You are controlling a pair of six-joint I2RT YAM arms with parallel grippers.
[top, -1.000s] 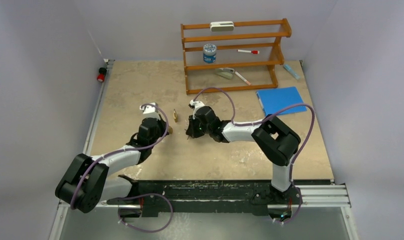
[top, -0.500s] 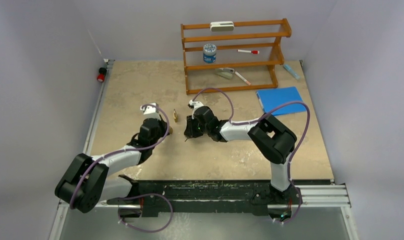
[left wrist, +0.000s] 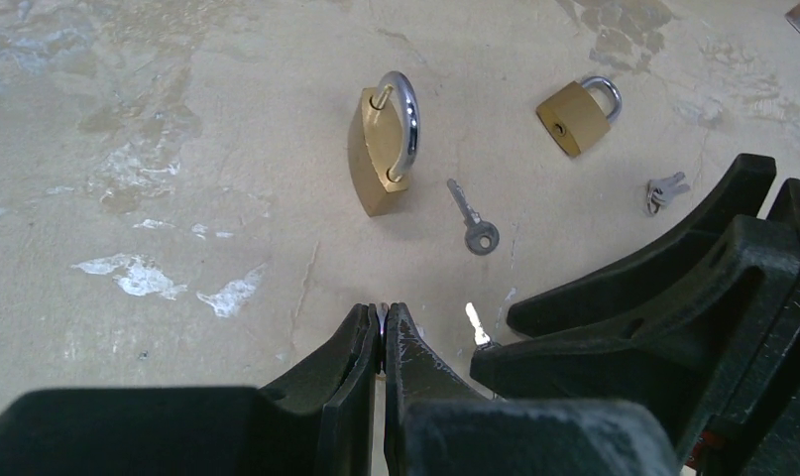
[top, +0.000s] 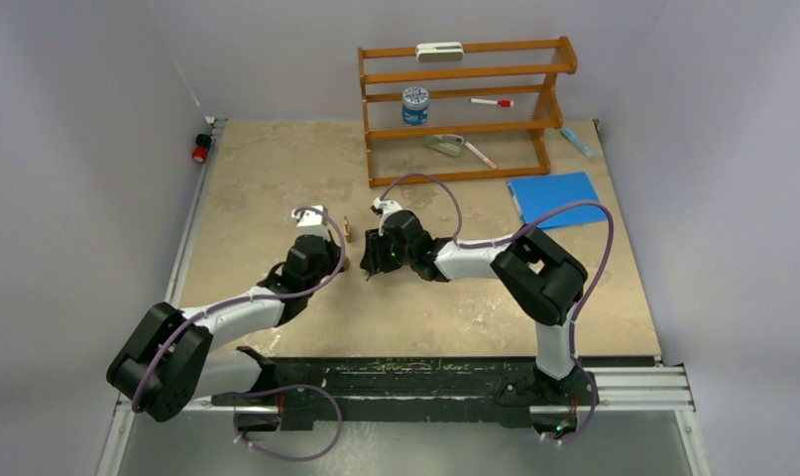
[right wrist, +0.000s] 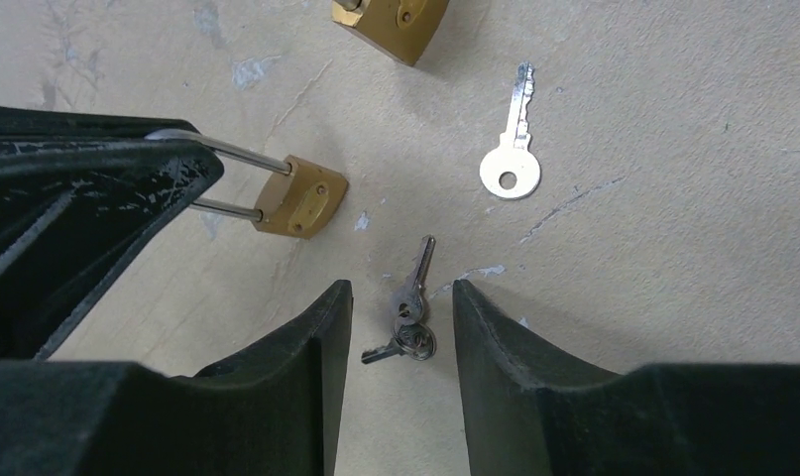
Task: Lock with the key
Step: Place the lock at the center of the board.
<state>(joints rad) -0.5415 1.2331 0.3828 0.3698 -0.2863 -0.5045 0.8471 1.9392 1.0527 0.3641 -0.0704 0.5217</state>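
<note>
Centrally, on the mottled beige worktop (top: 257,188), brass padlocks and loose keys close together. For the right gripper (right wrist: 400,293): released, black fingers (right wrist: 306,367) set apart either side of a small bunch of dark keys (right wrist: 407,319). Lies flat on the worktop, touching neither finger. For the left gripper (left wrist: 381,315): clenched, only a sliver between the fingers. Just beside its tip, a small brass padlock with a long thin shackle (right wrist: 298,195); reaches the tip with its shackle loop, but cannot tell whether pinched there. Beyond, a single silver key (left wrist: 472,220) lying flat, between the bunch and a large brass padlock with a thick silver shackle (left wrist: 371,159) standing on edge. Farther right in the left wrist view, a smaller brass padlock (left wrist: 577,117) lying flat, apart from both grippers. At the far edge, a wooden tiered rack (top: 465,109) and, just beside it, a flat blue folder (top: 554,196).
</note>
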